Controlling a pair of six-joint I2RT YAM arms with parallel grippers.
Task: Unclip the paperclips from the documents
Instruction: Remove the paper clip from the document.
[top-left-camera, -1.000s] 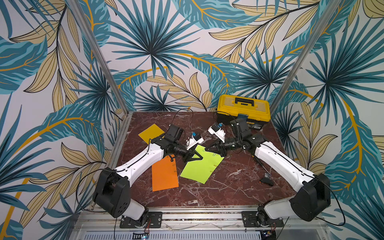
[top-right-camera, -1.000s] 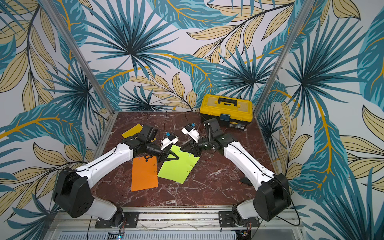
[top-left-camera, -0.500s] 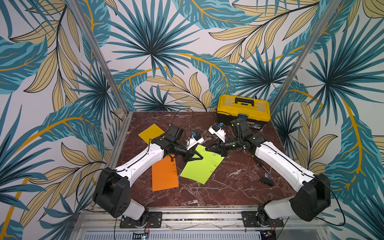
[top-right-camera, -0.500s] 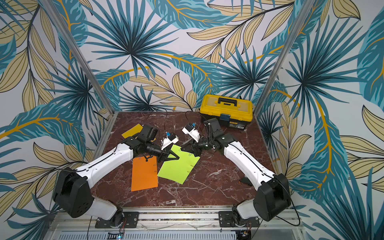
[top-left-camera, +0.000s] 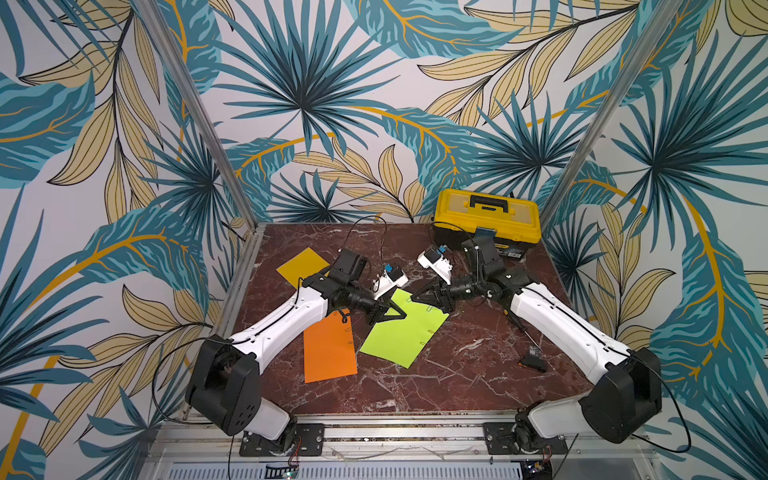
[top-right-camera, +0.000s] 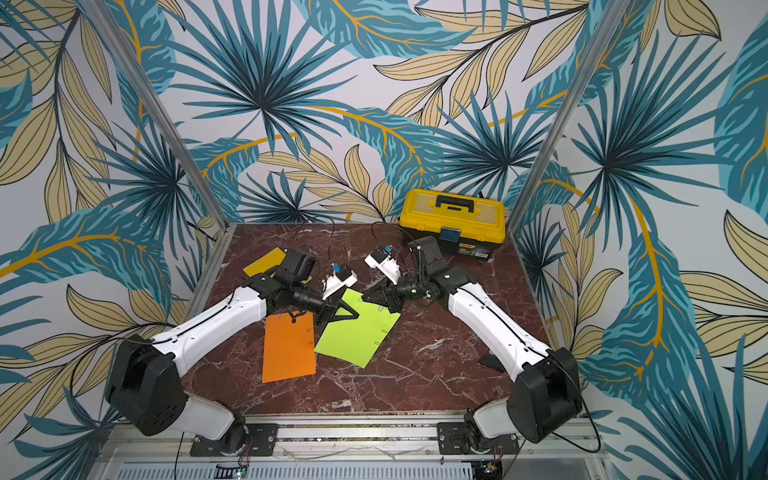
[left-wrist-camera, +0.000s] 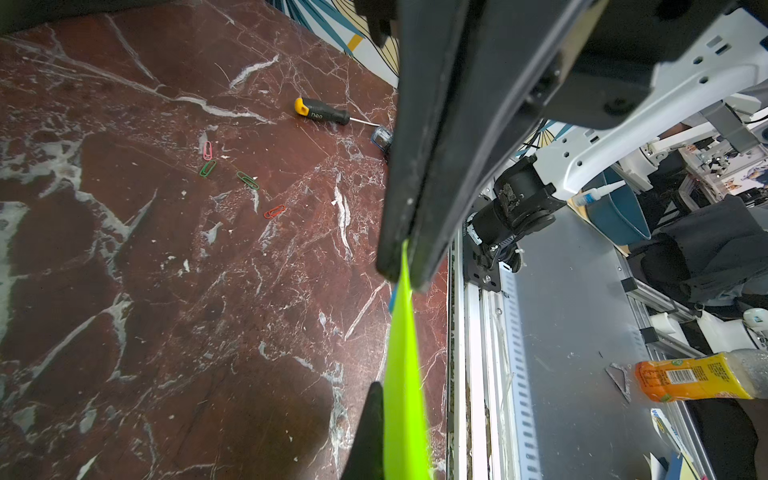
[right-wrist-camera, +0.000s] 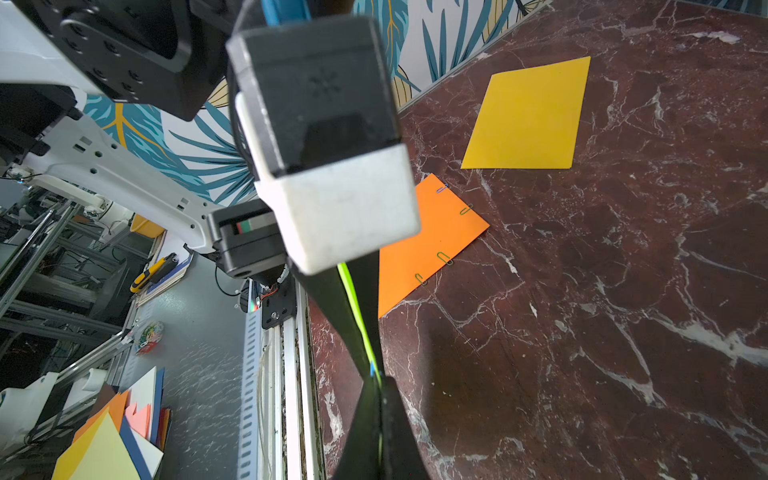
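The lime green document (top-left-camera: 403, 332) is held up over mid-table by both my grippers. My left gripper (top-left-camera: 400, 314) is shut on that sheet's far left corner; the left wrist view shows the sheet edge-on (left-wrist-camera: 405, 374) beside my black finger (left-wrist-camera: 370, 436). My right gripper (top-left-camera: 415, 296) is shut on the sheet's far edge, with a blue paperclip (right-wrist-camera: 372, 368) at its fingertips. More paperclips (top-left-camera: 432, 331) sit on the sheet's right edge. The orange document (right-wrist-camera: 428, 245) carries several paperclips (right-wrist-camera: 444, 258). The golden yellow document (right-wrist-camera: 528, 116) lies flat and bare at the far left.
Several loose paperclips (left-wrist-camera: 247, 180) lie on the marble right of the green sheet. A black-handled screwdriver (left-wrist-camera: 322, 112) lies by the right arm. A yellow toolbox (top-left-camera: 486, 216) stands at the back right. A small black object (top-left-camera: 534, 363) lies at the right front.
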